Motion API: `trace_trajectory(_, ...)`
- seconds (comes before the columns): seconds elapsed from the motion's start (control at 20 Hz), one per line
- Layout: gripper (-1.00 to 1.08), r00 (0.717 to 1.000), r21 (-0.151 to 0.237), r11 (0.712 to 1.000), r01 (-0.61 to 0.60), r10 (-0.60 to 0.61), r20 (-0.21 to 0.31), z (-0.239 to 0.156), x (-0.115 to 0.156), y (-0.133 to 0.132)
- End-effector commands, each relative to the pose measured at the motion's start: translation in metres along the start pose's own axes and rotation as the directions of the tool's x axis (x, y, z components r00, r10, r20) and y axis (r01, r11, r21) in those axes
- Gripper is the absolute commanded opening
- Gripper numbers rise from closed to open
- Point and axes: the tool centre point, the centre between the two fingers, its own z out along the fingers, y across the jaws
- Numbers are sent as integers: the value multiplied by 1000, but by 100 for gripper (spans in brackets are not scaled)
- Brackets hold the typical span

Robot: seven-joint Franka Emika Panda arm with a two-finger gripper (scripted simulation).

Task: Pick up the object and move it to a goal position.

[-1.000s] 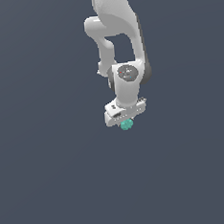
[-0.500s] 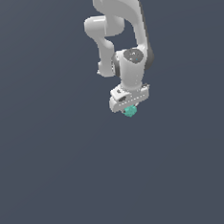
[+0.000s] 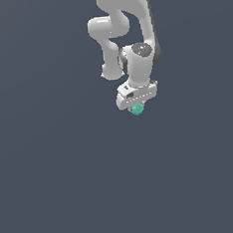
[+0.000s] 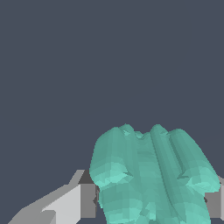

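you're looking at a white arm [image 3: 126,32] reaching down from the top of the exterior view, with its gripper [image 3: 136,106] at the low end. the gripper is clenched on the ball [image 3: 137,109], a small teal-green lump that peeks out just below the white gripper body and is much narrower than it. the ball sits a little to the exterior view's right of centre, in the upper half of that picture, with plain dark grey-blue all around it and nothing else near.

in the wrist view your ball [image 4: 151,175] fills the lower middle, ridged and bumpy, with lobes running lengthwise. a grey finger pad [image 4: 87,200] presses against one side of it, and you can see the edge of the other finger [image 4: 213,203] touching the opposite side, mostly cut off by the picture's border. the ball is pinched between the two, held off any surface you can make out.
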Motion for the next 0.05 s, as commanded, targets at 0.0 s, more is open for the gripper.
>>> trace_trajectory(0.0, -100, 1000, 0, 1000, -1, 1, 0, -1, -1, -2)
